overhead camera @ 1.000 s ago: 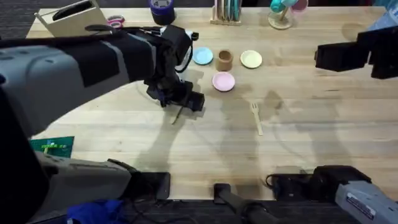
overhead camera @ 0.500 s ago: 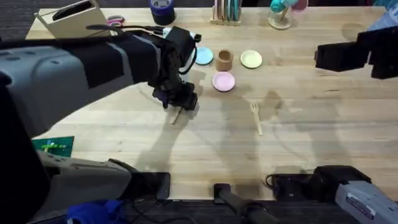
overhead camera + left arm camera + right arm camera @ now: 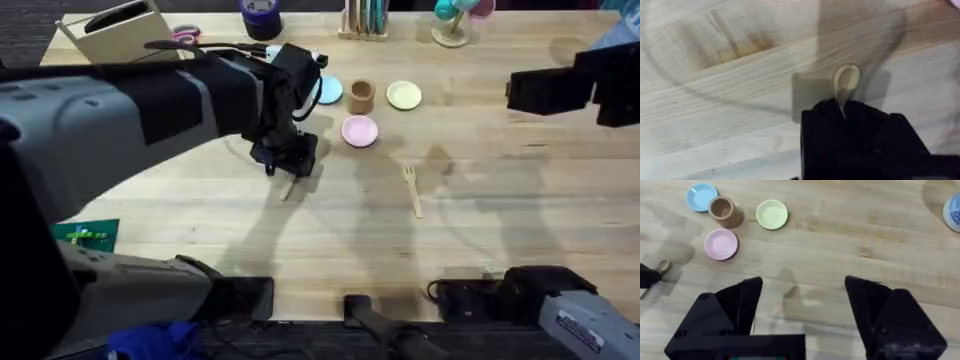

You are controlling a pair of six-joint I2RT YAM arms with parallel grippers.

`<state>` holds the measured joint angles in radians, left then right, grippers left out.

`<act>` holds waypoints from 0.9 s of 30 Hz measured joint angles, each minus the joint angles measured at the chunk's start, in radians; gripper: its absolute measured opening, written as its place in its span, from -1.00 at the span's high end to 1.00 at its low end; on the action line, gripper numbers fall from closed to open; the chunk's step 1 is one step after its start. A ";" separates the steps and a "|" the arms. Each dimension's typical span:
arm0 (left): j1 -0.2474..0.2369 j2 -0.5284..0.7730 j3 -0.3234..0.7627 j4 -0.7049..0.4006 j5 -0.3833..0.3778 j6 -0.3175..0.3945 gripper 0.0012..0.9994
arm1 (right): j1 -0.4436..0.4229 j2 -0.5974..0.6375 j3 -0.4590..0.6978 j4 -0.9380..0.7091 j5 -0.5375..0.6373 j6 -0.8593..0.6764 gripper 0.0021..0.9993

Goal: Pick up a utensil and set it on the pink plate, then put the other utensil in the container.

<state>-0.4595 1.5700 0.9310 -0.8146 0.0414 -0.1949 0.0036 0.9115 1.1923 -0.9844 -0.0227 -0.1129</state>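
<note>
1. left hand (image 3: 288,160) is down on the table (image 3: 500,220) and its black fingers are closed on the thin handle of the spoon (image 3: 845,82).
2. the round end of the spoon sticks out past the fingers and lies flat on the wood.
3. from above, the other end of the spoon handle pokes out below the hand.
4. right hand (image 3: 802,302) is up over the right side of the table, well apart from the spoon, with its two black fingers spread wide and nothing between them.
5. the fork (image 3: 412,188) lies flat on the table, between the two hands, prongs pointing toward the far side.
6. the pink plate (image 3: 360,131) sits near the left hand, with nothing on it.
7. the brown cup (image 3: 361,96) stands just behind the pink plate, between a blue plate (image 3: 702,197) and a yellow plate (image 3: 404,95).
</note>
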 joint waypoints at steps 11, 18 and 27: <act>-0.002 0.009 0.018 -0.052 0.016 -0.001 0.92 | 0.000 0.000 0.000 0.000 0.000 0.000 -1.00; -0.003 0.033 0.160 -0.141 0.025 -0.001 0.93 | 0.000 0.000 0.000 0.000 0.000 0.000 -1.00; -0.049 0.032 0.430 -0.235 0.026 0.036 0.93 | 0.000 0.000 0.000 0.000 0.000 0.000 -1.00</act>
<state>-0.5090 1.6024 1.3606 -1.0497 0.0673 -0.1588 0.0036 0.9115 1.1923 -0.9844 -0.0227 -0.1127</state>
